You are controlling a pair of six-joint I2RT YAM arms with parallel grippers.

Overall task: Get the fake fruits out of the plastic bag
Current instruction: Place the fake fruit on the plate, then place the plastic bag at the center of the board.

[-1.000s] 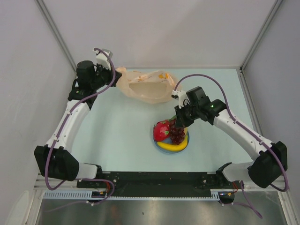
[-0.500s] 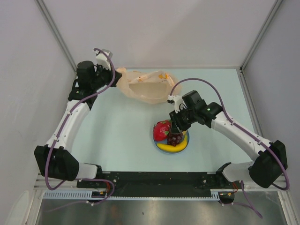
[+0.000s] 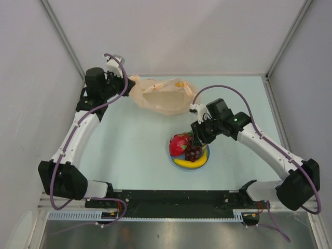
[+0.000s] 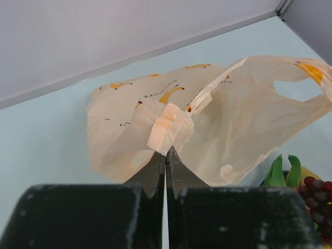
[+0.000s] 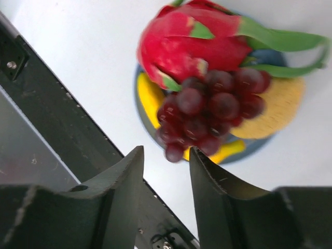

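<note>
Pale blue-green tabletop [image 3: 129,145] boxed in by plain white walls [image 3: 171,36], with a black rail [image 3: 176,197] along the near edge. The plastic bag [image 3: 158,96] sits crumpled at the far side, and the left end effector [image 4: 166,155] is pinched tight on a folded bit of it. The right end effector [image 5: 166,151] hangs spread and empty just over the grape bunch [image 3: 194,152], piled with the dragon fruit [image 3: 180,143], banana [image 3: 191,163] and yellow-orange fruit [image 5: 275,109] on a blue plate [image 5: 262,56].

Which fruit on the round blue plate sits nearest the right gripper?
The dark purple plastic grape bunch, heaped on top, just beyond the right gripper.
</note>
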